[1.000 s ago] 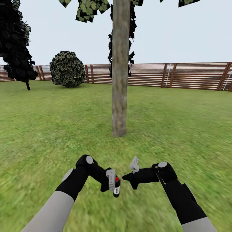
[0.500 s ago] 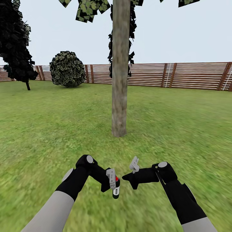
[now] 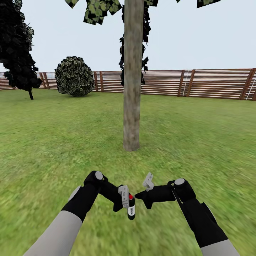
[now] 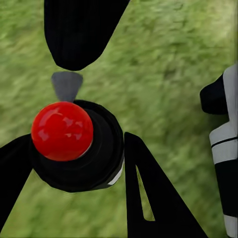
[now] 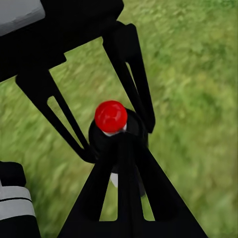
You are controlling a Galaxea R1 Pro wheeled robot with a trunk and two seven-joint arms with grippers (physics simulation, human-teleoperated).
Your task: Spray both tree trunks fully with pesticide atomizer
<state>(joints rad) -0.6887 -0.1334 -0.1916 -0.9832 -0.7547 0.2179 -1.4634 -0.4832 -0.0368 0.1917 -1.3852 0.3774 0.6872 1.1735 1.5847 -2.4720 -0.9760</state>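
Glossy red cap [image 4: 62, 131] on matt black atomizer [image 3: 131, 208]; slatted wooden fence [image 3: 199, 83].

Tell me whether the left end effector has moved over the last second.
Yes. In the head view the left end effector, gripping the slim black red-capped pesticide atomizer, has shifted slightly right relative to the thick grey-brown tree trunk, which has not shifted.

Pesticide atomizer [image 5: 117, 144], red-capped, between left end effector [image 5: 106, 126] fingers | right end effector [image 5: 124, 163] finger in front | grass floor [image 5: 198, 99] beyond
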